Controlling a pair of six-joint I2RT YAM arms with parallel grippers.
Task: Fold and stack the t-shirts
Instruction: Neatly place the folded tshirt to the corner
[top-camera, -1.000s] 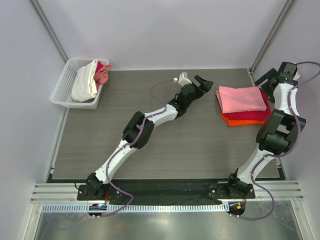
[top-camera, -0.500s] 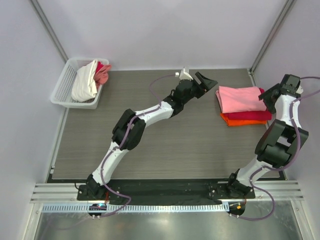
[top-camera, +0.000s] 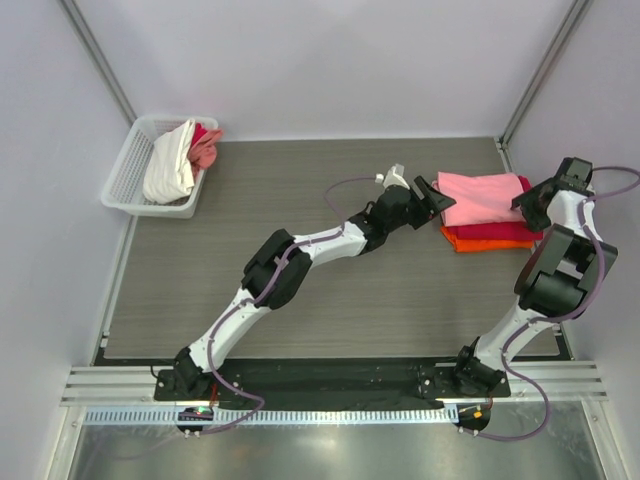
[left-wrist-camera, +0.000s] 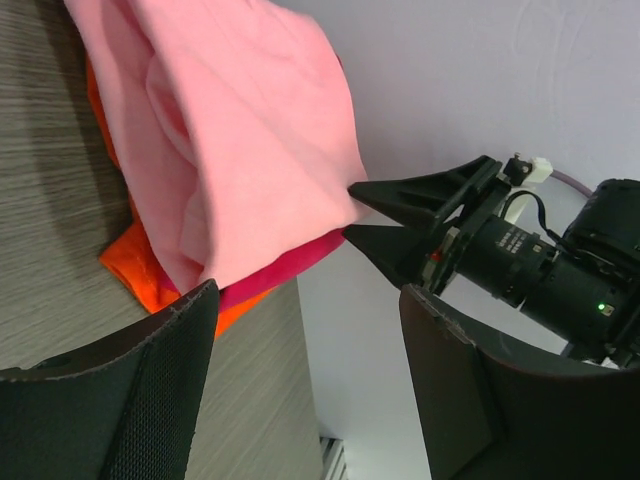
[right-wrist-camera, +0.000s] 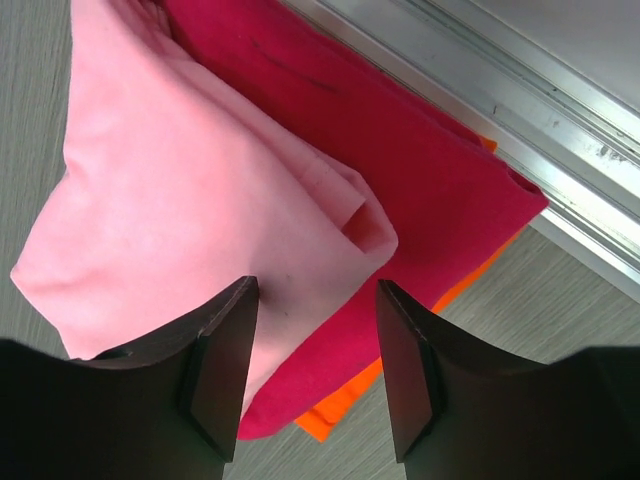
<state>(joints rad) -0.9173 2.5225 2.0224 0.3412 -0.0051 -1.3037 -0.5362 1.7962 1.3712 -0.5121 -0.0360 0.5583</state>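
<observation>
I see soft matt cloth on the pink shirt (right-wrist-camera: 180, 200), matt grey wood grain on the table (top-camera: 250, 200), white plastic lattice for the basket (top-camera: 120, 176).

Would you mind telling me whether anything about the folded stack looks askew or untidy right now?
Slightly: the pink shirt on top sits offset, so the crimson shirt and orange shirt beneath stick out along one side, and one pink corner gapes open like a pocket. Nothing looks damaged.
</observation>
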